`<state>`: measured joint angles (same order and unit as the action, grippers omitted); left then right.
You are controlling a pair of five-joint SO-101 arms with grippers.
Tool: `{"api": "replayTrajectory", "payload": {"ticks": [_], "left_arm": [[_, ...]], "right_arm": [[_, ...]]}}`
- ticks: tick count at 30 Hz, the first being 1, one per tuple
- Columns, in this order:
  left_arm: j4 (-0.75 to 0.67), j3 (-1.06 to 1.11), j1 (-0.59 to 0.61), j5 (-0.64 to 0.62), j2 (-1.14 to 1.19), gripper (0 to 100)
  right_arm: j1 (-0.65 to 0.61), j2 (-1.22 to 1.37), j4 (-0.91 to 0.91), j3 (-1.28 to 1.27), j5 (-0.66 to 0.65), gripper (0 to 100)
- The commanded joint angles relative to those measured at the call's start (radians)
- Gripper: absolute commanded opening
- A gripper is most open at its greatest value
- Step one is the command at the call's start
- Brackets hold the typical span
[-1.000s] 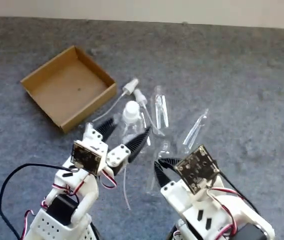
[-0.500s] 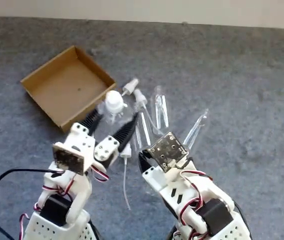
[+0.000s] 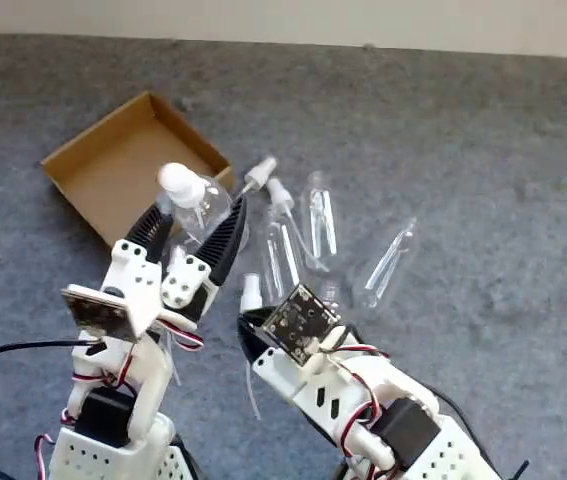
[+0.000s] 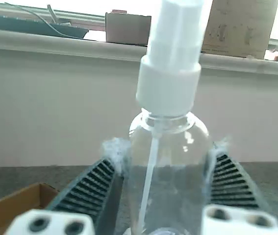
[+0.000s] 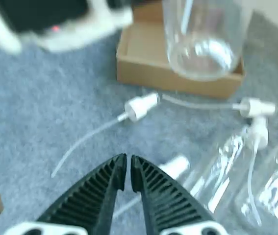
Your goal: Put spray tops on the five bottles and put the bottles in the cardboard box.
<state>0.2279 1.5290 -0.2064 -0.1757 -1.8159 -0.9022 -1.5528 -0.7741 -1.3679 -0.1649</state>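
**Left arm holding a capped bottle right by the box**

The clear round plastic bottle with the white spray top (image 4: 168, 161) looks fully put together; cap seated on the neck, thin dip tube running down inside, nothing in it. It's standing roughly upright.

Everything sits on a grey carpet-like surface (image 3: 483, 150); a pale wall (image 4: 55, 98) with a ledge runs behind it. The shallow open brown cardboard box (image 3: 103, 175) is off to one side. Beside it on the carpet are four more clear bottles lying flat (image 3: 321, 215), and four loose white spray tops with long tubes (image 5: 141, 106).

The left gripper (image 4: 161, 196) has its ribbed black fingers (image 4: 87, 188) pinching the bottle's body from both sides, cap sticking out past the tips; from above, the bottle overlaps the box wall nearest the loose bottles, up off the carpet. The right gripper (image 5: 128, 166) is pressed together on nothing, low over the carpet just short of a loose spray top; the held bottle is well beyond it.
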Motion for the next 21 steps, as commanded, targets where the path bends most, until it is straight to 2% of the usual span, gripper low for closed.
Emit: {"api": "replayTrajectory", "payload": {"ticks": [1, 6, 10, 14, 21], "left_arm": [[-0.031, -0.008, 0.030, -0.104, -0.005, 12], [-0.029, 0.013, 0.030, -0.109, -0.005, 12], [-0.029, 0.054, -0.022, -0.110, -0.005, 12], [-0.029, 0.082, -0.081, -0.109, -0.005, 12], [-0.026, 0.087, -0.099, -0.109, -0.005, 12]], "right_arm": [[-0.015, -0.005, 0.131, -0.039, -0.005, 0.5], [-0.016, -0.005, 0.245, -0.096, -0.005, 0.5], [-0.016, -0.005, 0.314, -0.105, -0.005, 0.5], [-0.016, -0.005, 0.326, -0.104, -0.005, 0.5], [0.012, -0.005, 0.326, -0.105, -0.005, 0.5]]}}
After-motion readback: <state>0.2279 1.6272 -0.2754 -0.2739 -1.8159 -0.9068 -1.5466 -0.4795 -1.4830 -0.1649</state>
